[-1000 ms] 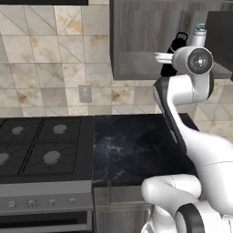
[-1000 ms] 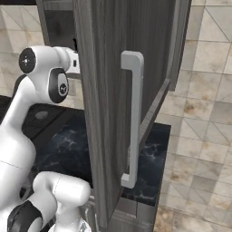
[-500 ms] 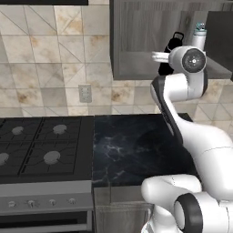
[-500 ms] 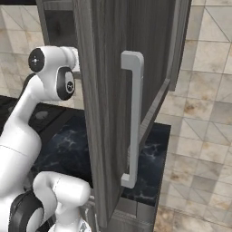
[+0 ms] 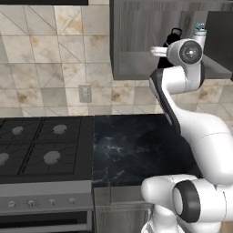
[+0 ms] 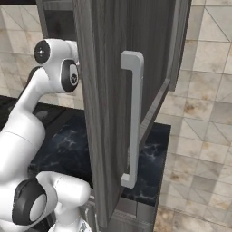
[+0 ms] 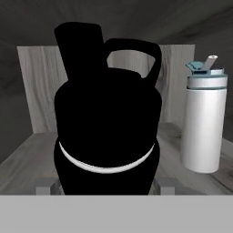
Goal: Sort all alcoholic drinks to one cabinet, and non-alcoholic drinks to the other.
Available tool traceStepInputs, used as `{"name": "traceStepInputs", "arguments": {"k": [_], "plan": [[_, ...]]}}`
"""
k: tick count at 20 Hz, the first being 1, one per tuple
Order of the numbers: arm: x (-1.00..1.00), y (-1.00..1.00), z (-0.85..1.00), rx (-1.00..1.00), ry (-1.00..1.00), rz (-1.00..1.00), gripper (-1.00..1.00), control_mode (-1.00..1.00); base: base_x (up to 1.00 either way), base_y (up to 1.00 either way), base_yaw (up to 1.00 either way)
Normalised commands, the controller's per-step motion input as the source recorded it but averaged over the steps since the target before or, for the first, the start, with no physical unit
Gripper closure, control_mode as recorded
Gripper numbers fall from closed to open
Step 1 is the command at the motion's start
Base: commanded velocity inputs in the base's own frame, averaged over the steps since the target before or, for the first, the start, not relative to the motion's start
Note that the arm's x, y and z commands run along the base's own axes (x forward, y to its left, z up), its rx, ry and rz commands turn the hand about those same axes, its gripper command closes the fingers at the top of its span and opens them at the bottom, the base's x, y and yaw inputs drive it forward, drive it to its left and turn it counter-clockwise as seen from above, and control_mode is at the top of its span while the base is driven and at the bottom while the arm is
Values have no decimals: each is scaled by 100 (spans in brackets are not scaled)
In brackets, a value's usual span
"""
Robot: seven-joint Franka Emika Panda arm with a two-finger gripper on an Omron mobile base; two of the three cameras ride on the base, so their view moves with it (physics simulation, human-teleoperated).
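- The kitchen wall is tiled in beige marbled squares; below the wall cabinet (image 5: 136, 41) runs a black marble counter (image 5: 136, 150), with a gas stove (image 5: 41, 150) beside the counter's left end and a pale wall outlet (image 5: 84, 93) on the tiles above that end.
- The cabinet is dark grey wood-grain. In the right base view its open door (image 6: 118, 90) swings out toward the camera, edge-on, with a long pale grey bar handle (image 6: 132, 118), and it screens the cabinet's inside from that side.
- Inside the cabinet, on its grey wood shelf (image 7: 27, 159), stands the white bottle (image 7: 205, 123): an upright cylinder with a teal flip lid and a small raised spout. From the left base view its teal top (image 5: 199, 28) peeks just above the arm's wrist joint.
- The black bottle (image 7: 107, 132) is all black, squat and rounded, with a tall cap, a looped handle at its shoulder and a thin pale ring low round its body. It is held up to the left of the white bottle, apart from it.
- The gripper (image 7: 107, 185) is reached into the cabinet, its pale finger (image 7: 44, 185) and the matching one standing wide on either side of the black bottle's base, holding it up.
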Motion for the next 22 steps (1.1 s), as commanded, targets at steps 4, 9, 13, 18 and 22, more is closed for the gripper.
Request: {"name": "traceStepInputs", "arguments": {"k": [4, 9, 13, 18, 22], "plan": [[33, -4, 0, 0, 2, 0, 100, -100, 0, 0, 0], [31, -4, -3, 0, 0, 0, 100, -100, 0, 0, 0], [30, -4, -7, 0, 0, 0, 100, -100, 0, 0, 0], [30, -2, -8, 0, 0, 0, 100, -100, 0, 0, 0], [30, -1, -8, 0, 0, 0, 100, -100, 0, 0, 0]]}}
